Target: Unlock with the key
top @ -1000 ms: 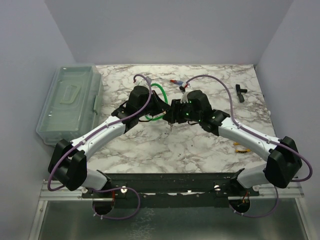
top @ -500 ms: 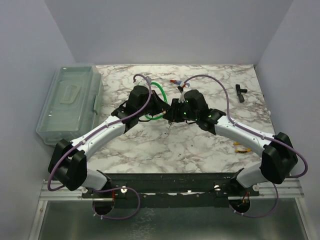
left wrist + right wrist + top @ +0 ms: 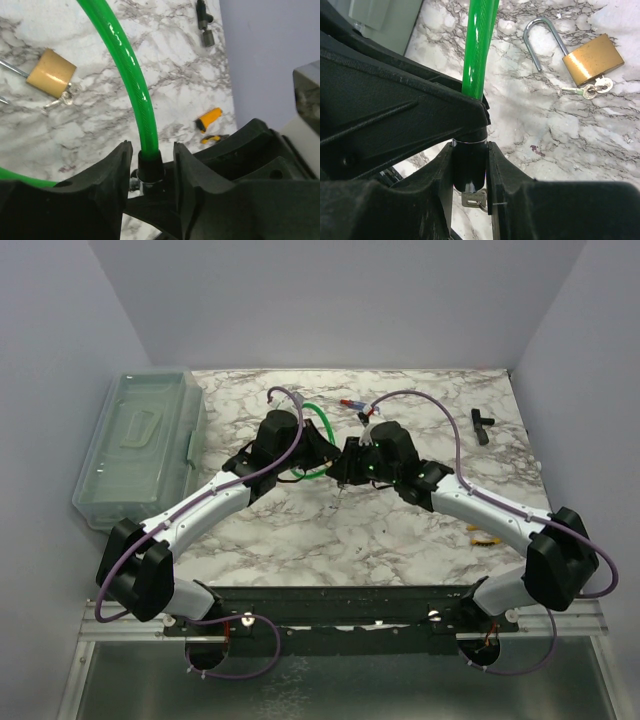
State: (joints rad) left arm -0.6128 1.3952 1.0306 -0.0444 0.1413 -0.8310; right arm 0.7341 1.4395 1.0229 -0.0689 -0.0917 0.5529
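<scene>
A green cable [image 3: 479, 47] ends in a black lock cylinder [image 3: 469, 165]. My right gripper [image 3: 470, 150] is shut on that cylinder, both fingers pressed to its sides. The small silvery key [image 3: 472, 199] sticks out of the cylinder's lower end, on a thin ring. My left gripper [image 3: 150, 147] stands around the cable's black collar [image 3: 150, 170], with a narrow gap on each side of it. In the top view both grippers meet at the table's middle, the left [image 3: 325, 455] and the right [image 3: 346, 468], with the green cable [image 3: 322, 420] looping behind them.
A brass padlock [image 3: 592, 59] with an open shackle and its own keys [image 3: 587, 90] lies on the marble. A clear plastic box [image 3: 140, 445] stands at the left edge. A black fitting [image 3: 481, 425] and a yellow piece [image 3: 483, 533] lie to the right.
My right arm has shifted slightly toward the left gripper, its elbow moving inward. The left arm has stayed still.
</scene>
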